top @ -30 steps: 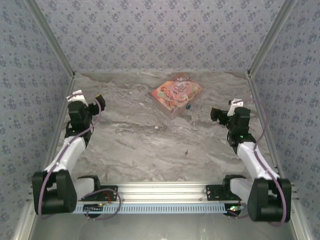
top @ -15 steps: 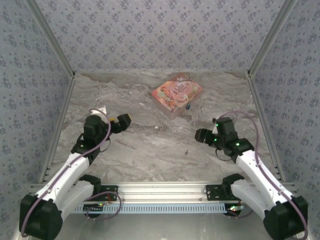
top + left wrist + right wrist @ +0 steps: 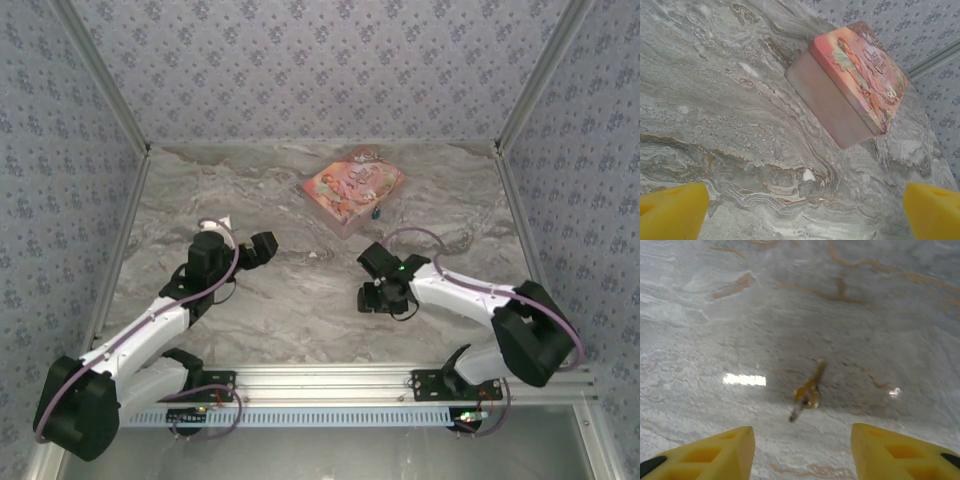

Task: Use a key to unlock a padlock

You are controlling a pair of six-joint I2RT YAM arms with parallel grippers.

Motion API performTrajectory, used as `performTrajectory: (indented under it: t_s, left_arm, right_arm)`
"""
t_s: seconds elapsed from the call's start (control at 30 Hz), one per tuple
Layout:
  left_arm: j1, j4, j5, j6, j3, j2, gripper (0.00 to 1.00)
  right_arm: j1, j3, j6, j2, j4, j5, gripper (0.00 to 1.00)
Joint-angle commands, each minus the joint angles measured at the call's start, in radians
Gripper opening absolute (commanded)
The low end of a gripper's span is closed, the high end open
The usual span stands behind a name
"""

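Centre frame in the right wrist view, the key (image 3: 807, 396) lay between and just ahead of your parted, empty right fingers (image 3: 715, 452), slanting upper-right to lower-left.

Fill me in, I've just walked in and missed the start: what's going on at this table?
Two robot arms are set up to unlock a padlock. The right gripper hangs over the tiny thin metal key lying on the grey marbled table, jaws apart on either side, not touching it. The left gripper is wide open and empty, facing the pink-orange illustrated box. The tiny blue-bodied padlock sits untouched beside that box.
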Motion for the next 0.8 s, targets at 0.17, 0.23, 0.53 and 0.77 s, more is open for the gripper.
performTrajectory:
  t_s: [0.17, 0.23, 0.53, 0.77]
  left_arm:
    - [-0.009, -0.005, -0.036, -0.011, 0.005, -0.071, 1.00]
    - [-0.009, -0.012, -0.038, -0.006, 0.006, -0.079, 0.99]
    - [-0.010, -0.018, -0.038, 0.001, 0.013, -0.072, 0.99]
    - [-0.013, -0.022, -0.036, 0.001, 0.017, -0.069, 0.99]
  right_arm:
    - [0.016, 0.065, 0.051, 0.078, -0.051, 0.114, 0.45]
    - [0.017, 0.065, 0.049, 0.084, -0.050, 0.115, 0.43]
    - [0.029, 0.059, 0.048, 0.122, -0.052, 0.115, 0.32]
    - [0.055, 0.062, 0.067, 0.135, -0.064, 0.136, 0.25]
